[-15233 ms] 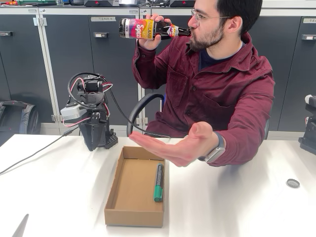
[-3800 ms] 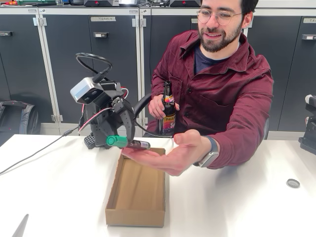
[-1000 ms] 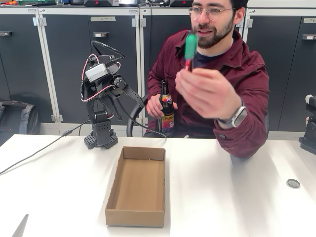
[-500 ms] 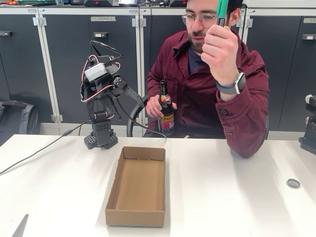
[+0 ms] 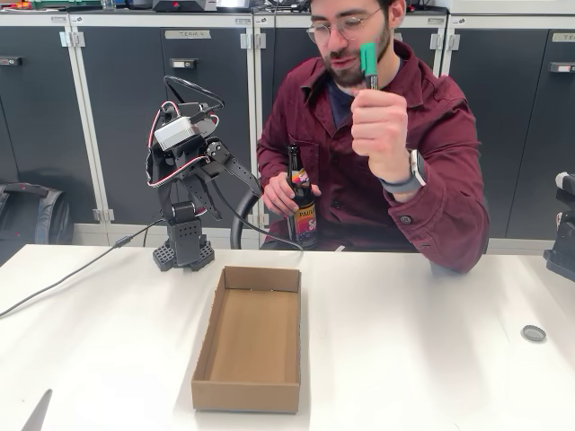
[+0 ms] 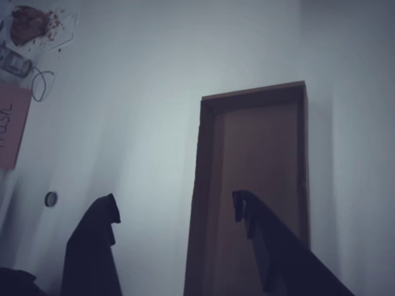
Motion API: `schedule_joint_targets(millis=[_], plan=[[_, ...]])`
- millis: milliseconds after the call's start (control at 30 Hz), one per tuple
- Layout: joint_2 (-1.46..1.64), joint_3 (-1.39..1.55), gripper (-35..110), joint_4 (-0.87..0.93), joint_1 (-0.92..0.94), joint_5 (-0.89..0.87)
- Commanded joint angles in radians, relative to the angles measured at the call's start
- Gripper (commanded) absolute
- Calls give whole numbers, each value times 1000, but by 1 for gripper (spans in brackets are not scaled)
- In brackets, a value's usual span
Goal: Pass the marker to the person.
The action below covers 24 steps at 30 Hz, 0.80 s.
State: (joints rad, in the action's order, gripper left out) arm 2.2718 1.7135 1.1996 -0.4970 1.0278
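Note:
The marker [image 5: 368,63], dark with a green cap, stands upright in the raised hand [image 5: 382,126] of the person [image 5: 395,180] sitting behind the table. My gripper [image 5: 235,184] is lifted above the table's back left, well to the left of that hand and apart from the marker. In the wrist view my gripper [image 6: 176,206] is open, with nothing between its two dark fingers [image 6: 244,206].
An open cardboard box [image 5: 247,337] lies on the white table [image 5: 431,359] in front of my base; the wrist view looks down on this box [image 6: 253,185]. The person's other hand holds a dark bottle [image 5: 301,211]. A small round disc [image 5: 533,333] sits at the right.
The person's hand has taken the marker from my gripper and lifted it to face level. My arm has moved up and across, and its gripper has opened.

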Motion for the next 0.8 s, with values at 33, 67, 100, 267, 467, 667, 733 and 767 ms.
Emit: schedule_joint_targets(millis=[33, 67, 100, 267, 467, 667, 733, 767], plan=[[37, -2, 41, -23, 6, -8], [37, 2, 41, -26, 6, -8], [38, 3, 41, -29, 8, -8], [38, 9, 41, -34, 8, -9], [40, 9, 41, -37, 9, -9], [37, 9, 41, -43, 11, -12], [35, 9, 41, -46, 11, -12], [35, 9, 41, -48, 11, -12]])
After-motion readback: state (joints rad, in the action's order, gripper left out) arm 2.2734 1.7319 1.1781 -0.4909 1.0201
